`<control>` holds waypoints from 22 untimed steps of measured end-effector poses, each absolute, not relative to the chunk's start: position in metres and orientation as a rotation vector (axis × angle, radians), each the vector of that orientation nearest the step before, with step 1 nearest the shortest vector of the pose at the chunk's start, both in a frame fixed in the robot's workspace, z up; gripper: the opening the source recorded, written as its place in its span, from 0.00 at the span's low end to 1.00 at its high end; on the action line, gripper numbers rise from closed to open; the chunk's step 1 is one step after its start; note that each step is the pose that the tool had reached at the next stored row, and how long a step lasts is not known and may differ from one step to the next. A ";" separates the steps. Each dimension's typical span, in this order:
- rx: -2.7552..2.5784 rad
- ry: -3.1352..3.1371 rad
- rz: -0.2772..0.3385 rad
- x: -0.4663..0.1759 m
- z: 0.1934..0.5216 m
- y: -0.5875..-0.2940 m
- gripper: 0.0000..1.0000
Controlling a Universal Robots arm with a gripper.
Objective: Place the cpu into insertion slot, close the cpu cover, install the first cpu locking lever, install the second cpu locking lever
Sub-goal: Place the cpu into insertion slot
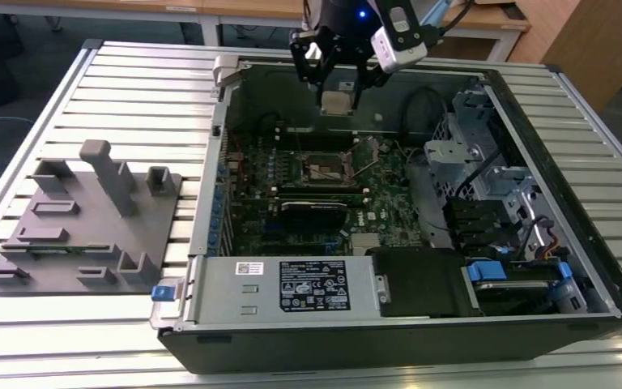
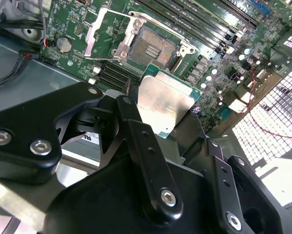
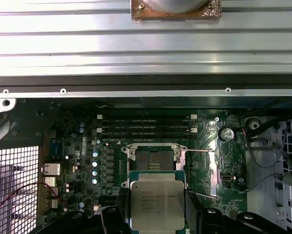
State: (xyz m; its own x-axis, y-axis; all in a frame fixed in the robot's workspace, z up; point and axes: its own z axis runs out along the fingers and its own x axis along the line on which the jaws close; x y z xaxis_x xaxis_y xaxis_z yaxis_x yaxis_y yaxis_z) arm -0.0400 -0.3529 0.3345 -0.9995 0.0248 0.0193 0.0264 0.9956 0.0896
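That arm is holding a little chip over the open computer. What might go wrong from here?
The gripper pinches the chip by its edges in the air over the circuit board; a slip could drop it there. If it reaches the socket skewed, it may not seat. The cover stands open beside the socket, so the gripper might catch it.

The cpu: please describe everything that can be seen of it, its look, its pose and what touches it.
The cpu, a small flat square chip with a pale silvery metal top, a green rim and fine print on its face, is gripped at two opposite edges by the black tool. It hangs above the green motherboard inside the open computer case, near the open square insertion slot with the dark centre, not yet in it. Nothing else touches it.
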 end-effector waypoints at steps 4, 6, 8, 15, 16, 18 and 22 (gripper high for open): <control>-0.040 -3.120 -0.140 -0.040 0.333 -0.353 0.54; -0.040 -3.120 -0.140 -0.040 0.333 -0.353 0.54; -0.040 -3.120 -0.140 -0.040 0.332 -0.353 0.54; -0.040 -3.120 -0.141 -0.040 0.329 -0.353 0.54; -0.040 -3.120 -0.140 -0.040 0.329 -0.353 0.54; -0.040 -3.120 -0.140 -0.040 0.328 -0.353 0.54; -0.040 -3.120 -0.140 -0.040 0.327 -0.353 0.54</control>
State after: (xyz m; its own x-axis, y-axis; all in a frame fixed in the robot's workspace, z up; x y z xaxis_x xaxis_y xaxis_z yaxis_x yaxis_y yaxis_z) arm -0.0400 -0.3529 0.3265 -0.9995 0.0247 0.0193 0.0264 0.9956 0.0895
